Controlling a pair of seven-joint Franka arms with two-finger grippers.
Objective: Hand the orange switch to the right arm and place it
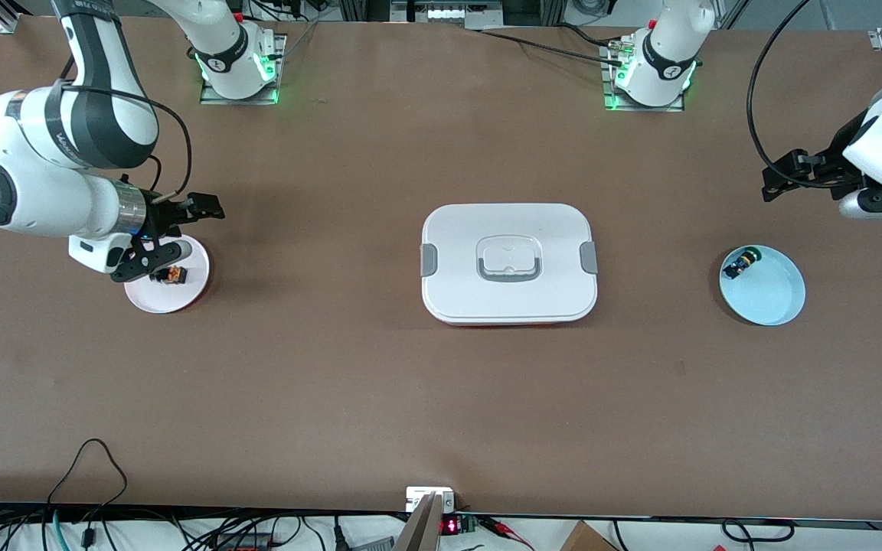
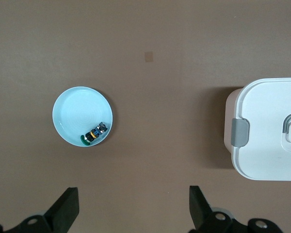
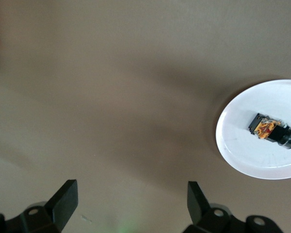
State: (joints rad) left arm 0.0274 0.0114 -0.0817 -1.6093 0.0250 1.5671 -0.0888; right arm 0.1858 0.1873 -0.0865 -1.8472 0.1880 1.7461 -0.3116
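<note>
Right gripper [image 1: 151, 259] is hanging over the white plate [image 1: 188, 287] at the right arm's end of the table, fingers [image 3: 63, 199] spread wide, gripping nothing. The orange switch [image 1: 174, 274] is lying on its side on that plate, just beside the fingertips in the front view. A white lidded box [image 1: 508, 262] is sitting mid-table. A pale blue dish [image 1: 774, 295] toward the left arm's end is holding a green-faced button [image 1: 741, 265]. Left gripper [image 1: 782, 184] is waiting above the table near that dish, jaws apart, empty.
</note>
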